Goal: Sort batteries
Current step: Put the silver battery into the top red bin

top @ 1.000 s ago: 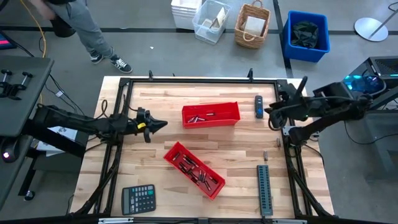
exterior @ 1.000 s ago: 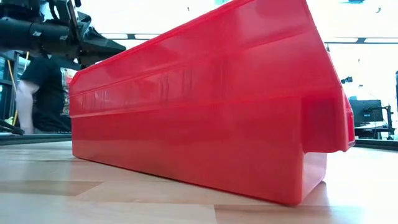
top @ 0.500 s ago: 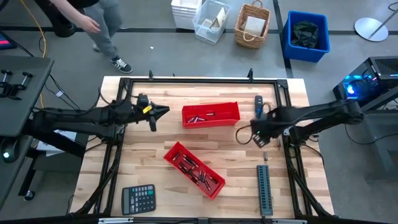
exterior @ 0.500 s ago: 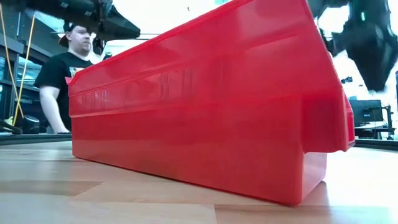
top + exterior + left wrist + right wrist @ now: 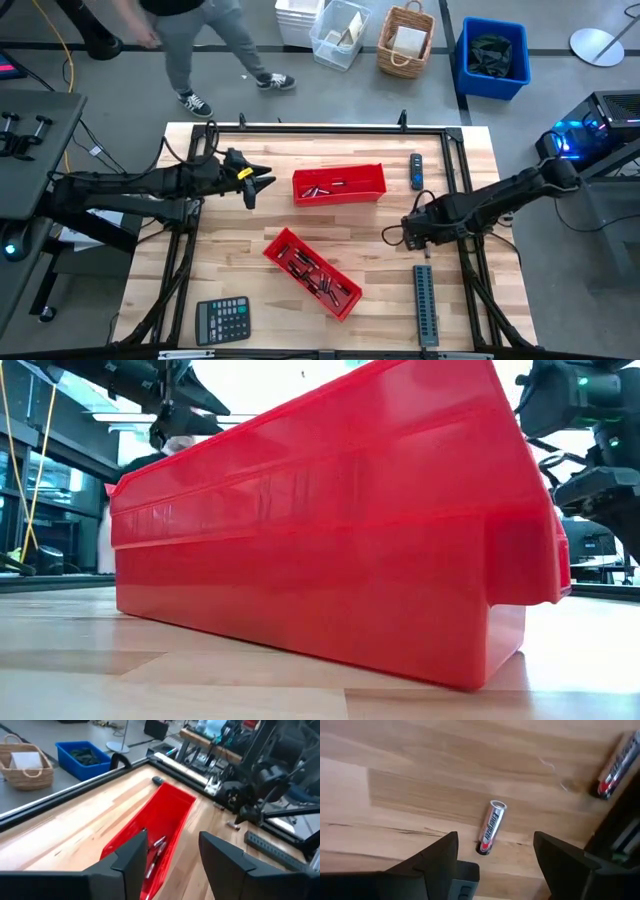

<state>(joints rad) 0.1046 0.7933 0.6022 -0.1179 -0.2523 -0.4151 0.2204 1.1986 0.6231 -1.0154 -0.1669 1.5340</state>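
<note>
Two red trays hold batteries: the far tray [image 5: 338,185] and the near, slanted tray [image 5: 312,272], which fills the low view [image 5: 330,540]. My left gripper [image 5: 262,180] hangs open just left of the far tray [image 5: 160,827], pointing along it at the batteries [image 5: 155,847] inside. My right gripper [image 5: 400,235] is open above the bare table right of the trays. A loose battery [image 5: 490,834] lies flat on the wood between its fingers [image 5: 495,842], which do not touch it. A second battery [image 5: 615,767] lies farther off by the frame rail.
A calculator [image 5: 222,320] lies at the near left. A long grey ridged strip [image 5: 426,305] lies at the near right, and a black-and-blue device [image 5: 416,170] at the far right. A black frame rail [image 5: 330,130] rings the table. A person [image 5: 200,40] walks beyond the far edge.
My left gripper has moved a little toward the far edge and the far tray, and has opened. My right gripper has swung from the far right rail toward the near edge and the table's middle, coming down over the loose battery. The person has walked along behind the table.
</note>
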